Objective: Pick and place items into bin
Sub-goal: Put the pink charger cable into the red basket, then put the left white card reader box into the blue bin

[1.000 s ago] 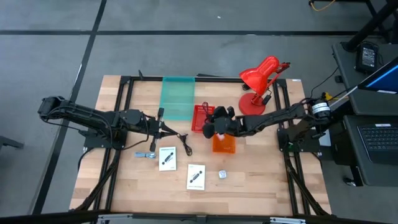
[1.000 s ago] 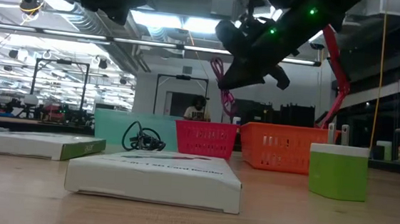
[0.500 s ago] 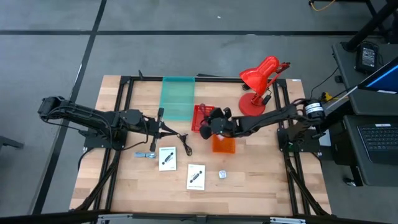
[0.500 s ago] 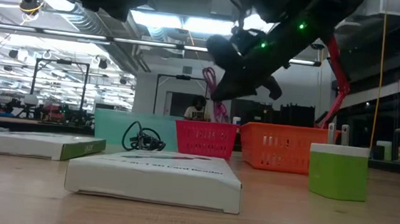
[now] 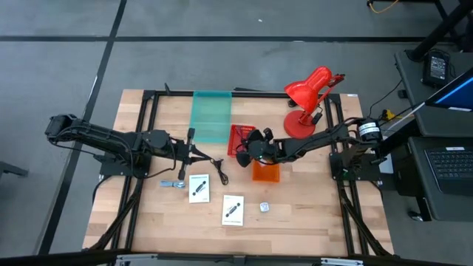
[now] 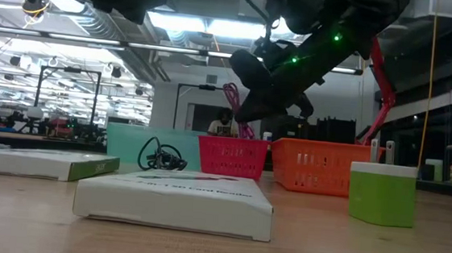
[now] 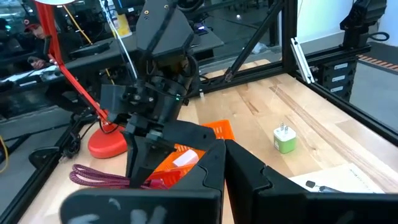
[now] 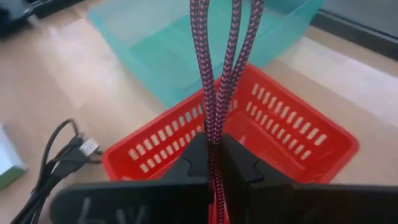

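Observation:
My right gripper (image 8: 213, 158) is shut on a dark red braided cable (image 8: 217, 56) and hovers over the red basket (image 8: 267, 134), which stands beside the orange basket (image 5: 266, 172). In the low view the cable's loops stand up above the gripper's fingertips. My left gripper (image 7: 225, 155) is shut with nothing in it, left of the black cable (image 5: 218, 168). Two white cards (image 5: 199, 187) (image 5: 233, 210), a small white-and-green plug (image 5: 264, 208) and a bluish piece (image 5: 174, 184) lie flat on the table. My right gripper pinches the dark red cable between its two fingers, on a bunch of strands (image 8: 213, 134) laid side by side. The fingers slant down from the table's right side and cross the strands. The loops reach up past the fingertips, over the red basket; whether the cable touches it does not show.
A teal bin (image 5: 211, 114) stands at the far side, next to the red basket. The red desk lamp (image 5: 309, 92) stands at the far right, behind my right arm. Black frame rails (image 5: 148, 148) run along the table's left and right sides.
My right gripper has sunk above the red basket. The dark red cable has gone with it, its loops now lower, at the red basket.

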You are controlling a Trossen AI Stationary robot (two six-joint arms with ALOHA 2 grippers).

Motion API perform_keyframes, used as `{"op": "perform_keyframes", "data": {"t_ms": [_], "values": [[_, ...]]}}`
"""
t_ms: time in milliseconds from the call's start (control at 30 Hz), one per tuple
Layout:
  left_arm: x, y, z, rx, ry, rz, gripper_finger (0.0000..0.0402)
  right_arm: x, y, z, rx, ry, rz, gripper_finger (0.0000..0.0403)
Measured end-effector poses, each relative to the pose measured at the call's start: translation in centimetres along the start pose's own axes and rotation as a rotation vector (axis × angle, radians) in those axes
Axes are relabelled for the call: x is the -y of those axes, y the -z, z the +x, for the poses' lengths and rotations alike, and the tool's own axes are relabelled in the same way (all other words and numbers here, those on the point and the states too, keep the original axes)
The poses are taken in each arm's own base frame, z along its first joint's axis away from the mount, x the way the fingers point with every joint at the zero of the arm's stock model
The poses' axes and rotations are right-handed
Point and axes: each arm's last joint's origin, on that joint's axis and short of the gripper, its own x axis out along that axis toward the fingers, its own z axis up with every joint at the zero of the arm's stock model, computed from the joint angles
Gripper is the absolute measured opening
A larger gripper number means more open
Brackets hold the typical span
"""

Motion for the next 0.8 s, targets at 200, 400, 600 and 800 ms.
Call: {"op": "perform_keyframes", "data": {"t_ms": [200,400,600,800], "values": [[0.0,0.0,0.0,0.000,0.003,-0.014,0.0006,0.1,0.0,0.1,-0.011,-0.011,-0.005,0.0033],[0.0,0.1,0.0,-0.006,0.004,-0.055,0.0006,0.8,0.0,0.4,-0.035,0.022,-0.010,0.0051],[0.0,0.1,0.0,-0.006,0.004,-0.059,0.0006,1.0,-0.4,0.6,-0.018,0.023,-0.024,0.0067],[0.0,0.1,0.0,-0.005,0.005,-0.059,0.0006,0.3,-0.9,0.4,0.045,-0.021,-0.096,0.0069]]}}
